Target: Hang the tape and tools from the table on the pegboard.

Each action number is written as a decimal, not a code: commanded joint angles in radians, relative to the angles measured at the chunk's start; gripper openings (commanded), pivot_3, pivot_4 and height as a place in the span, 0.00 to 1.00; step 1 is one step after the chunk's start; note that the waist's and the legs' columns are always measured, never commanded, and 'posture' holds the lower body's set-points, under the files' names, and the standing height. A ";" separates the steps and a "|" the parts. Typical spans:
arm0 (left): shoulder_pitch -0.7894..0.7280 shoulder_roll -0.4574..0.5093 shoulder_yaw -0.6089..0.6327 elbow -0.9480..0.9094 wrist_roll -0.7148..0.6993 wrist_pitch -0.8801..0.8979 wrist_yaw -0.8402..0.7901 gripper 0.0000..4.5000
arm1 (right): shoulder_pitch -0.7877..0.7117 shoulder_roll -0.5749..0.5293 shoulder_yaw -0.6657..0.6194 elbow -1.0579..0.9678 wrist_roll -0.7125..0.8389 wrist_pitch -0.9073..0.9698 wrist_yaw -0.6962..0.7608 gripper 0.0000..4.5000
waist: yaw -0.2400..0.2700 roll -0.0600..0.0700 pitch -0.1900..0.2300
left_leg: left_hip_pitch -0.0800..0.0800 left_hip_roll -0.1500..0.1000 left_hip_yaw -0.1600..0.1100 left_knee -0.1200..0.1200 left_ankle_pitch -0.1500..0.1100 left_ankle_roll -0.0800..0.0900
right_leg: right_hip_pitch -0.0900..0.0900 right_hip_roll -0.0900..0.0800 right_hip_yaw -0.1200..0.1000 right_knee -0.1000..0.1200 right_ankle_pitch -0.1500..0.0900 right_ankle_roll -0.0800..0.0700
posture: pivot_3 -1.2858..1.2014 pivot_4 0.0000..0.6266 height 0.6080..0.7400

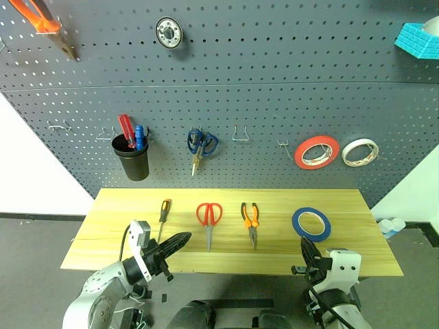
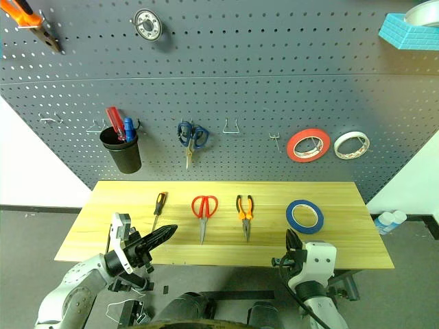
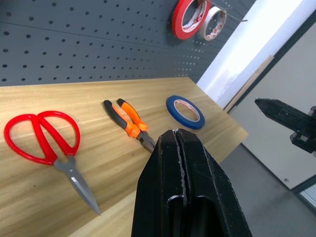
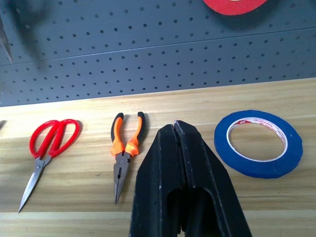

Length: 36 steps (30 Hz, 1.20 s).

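On the light wooden table [image 1: 357, 243] lie, from left to right, a thin screwdriver [image 1: 163, 214] with an orange-and-black handle, red-handled scissors [image 1: 208, 218], orange-and-black pliers [image 1: 250, 220] and a blue roll of tape [image 1: 311, 223]. Behind the table rises the dark grey pegboard [image 1: 274, 82] with metal hooks. My left gripper [image 1: 184, 238] is shut and empty, level over the table's front left edge, near the screwdriver's tip. At the front right edge, just in front of the blue tape, my right gripper [image 1: 304, 245] is shut and empty too.
The pegboard carries a black cup [image 1: 132, 157] with red and blue screwdrivers, blue-handled scissors [image 1: 200, 145], a red-orange roll [image 1: 317, 152], a white roll [image 1: 360, 152], a round metal part [image 1: 169, 32] and an empty hook [image 1: 240, 133]. A turquoise block [image 1: 417, 39] sits top right.
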 commanded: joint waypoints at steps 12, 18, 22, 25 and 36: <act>-0.028 -0.001 0.009 0.011 -0.005 -0.039 -0.012 0.01 | -0.024 0.001 -0.010 -0.040 0.011 -0.002 0.000 0.00 | 0.000 0.000 0.000 | 0.000 0.000 0.000 0.000 0.000 0.000 | 0.000 0.000 0.000 0.000 0.000 0.000 | 0.54 0.00 1.00; -0.048 -0.001 0.006 0.030 0.006 -0.048 -0.013 0.01 | -0.046 0.004 -0.035 -0.040 0.009 0.018 -0.021 0.00 | 0.000 0.000 0.000 | 0.000 0.000 0.000 0.000 0.000 0.000 | 0.000 0.000 0.000 0.000 0.000 0.000 | 0.54 0.00 1.00; -0.072 0.017 0.003 0.060 0.021 -0.070 -0.038 0.01 | -0.076 0.002 -0.061 -0.042 -0.001 0.048 -0.051 0.00 | 0.000 0.000 0.000 | 0.000 0.000 0.000 0.000 0.000 0.000 | 0.000 0.000 0.000 0.000 0.000 0.001 | 0.54 0.00 1.00; -0.096 0.034 -0.002 0.086 0.037 -0.088 -0.064 0.01 | -0.097 -0.001 -0.071 -0.042 -0.006 0.067 -0.061 0.00 | 0.000 0.000 0.000 | 0.000 0.000 0.000 0.000 0.000 0.000 | 0.000 0.000 0.000 0.000 0.001 0.001 | 0.54 0.00 1.00; -0.248 0.057 -0.037 0.228 0.104 -0.149 -0.132 0.01 | -0.247 -0.027 -0.081 -0.043 -0.047 0.216 -0.108 0.00 | -0.002 0.000 -0.001 | 0.000 0.000 0.001 0.000 0.001 0.001 | -0.001 0.001 0.000 0.001 0.003 0.003 | 0.53 0.00 1.00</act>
